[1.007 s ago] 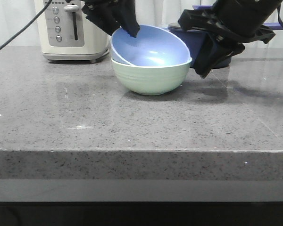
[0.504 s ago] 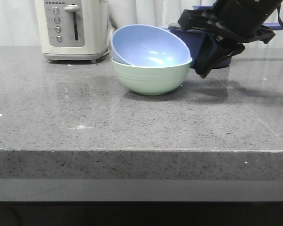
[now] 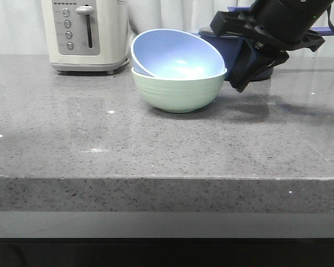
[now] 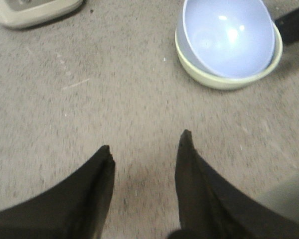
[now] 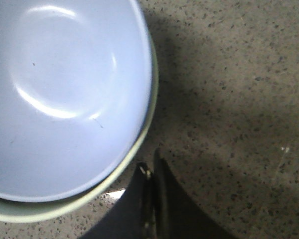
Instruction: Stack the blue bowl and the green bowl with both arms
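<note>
From my station I see the blue bowl (image 3: 178, 54) sitting inside the green bowl (image 3: 177, 92), tilted so its rim rides high toward ten o'clock and drops level with the green rim toward three o'clock. The stacked pair stands on the grey speckled worktop (image 3: 156, 150), just off the toaster (image 3: 84, 34), which sits at about ten o'clock from them. A dark navy saucepan (image 3: 225, 47) shows behind the bowls at roughly two o'clock, partly hidden by the right arm. My right tool (image 5: 150, 199) hangs just beside the green bowl's rim at its three o'clock side, its two fingers pressed together with nothing between them; I cannot tell whether it touches the rim. My left tool (image 4: 144, 164) is out of the front view; its wrist camera shows the fingers (image 4: 97, 179) part open over bare worktop, holding nothing, well apart from the bowls.
</note>
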{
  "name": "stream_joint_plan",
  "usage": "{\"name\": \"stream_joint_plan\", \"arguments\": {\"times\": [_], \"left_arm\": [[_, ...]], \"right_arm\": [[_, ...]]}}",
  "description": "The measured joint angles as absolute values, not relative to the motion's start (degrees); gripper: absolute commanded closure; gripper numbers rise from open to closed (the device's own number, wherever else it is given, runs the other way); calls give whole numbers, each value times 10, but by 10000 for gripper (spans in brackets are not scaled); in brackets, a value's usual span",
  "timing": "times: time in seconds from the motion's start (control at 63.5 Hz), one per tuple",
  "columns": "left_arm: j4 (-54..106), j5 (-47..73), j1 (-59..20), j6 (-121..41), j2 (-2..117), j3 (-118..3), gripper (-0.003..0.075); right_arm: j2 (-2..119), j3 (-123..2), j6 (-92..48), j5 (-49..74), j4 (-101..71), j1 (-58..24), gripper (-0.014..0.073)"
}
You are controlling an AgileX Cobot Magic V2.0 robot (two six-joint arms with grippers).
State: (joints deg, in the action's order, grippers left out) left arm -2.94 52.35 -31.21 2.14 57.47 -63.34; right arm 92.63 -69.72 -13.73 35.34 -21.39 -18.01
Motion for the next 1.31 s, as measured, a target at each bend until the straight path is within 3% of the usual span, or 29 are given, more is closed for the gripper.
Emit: {"name": "stream_joint_plan", "arguments": {"times": [0.409,0.85,1.306], "left_arm": [[-29,534,-312,40,350,-502,426],[-29,535,-312,42,338,-499,426],[-29,515,-312,42,338,-498,426]], "right_arm": [[914,-697,-137,398,-200,-180,657],[706,-681,-114,513,-143,-180,657],[464,-523,-10,516,-47,-180,657]]}}
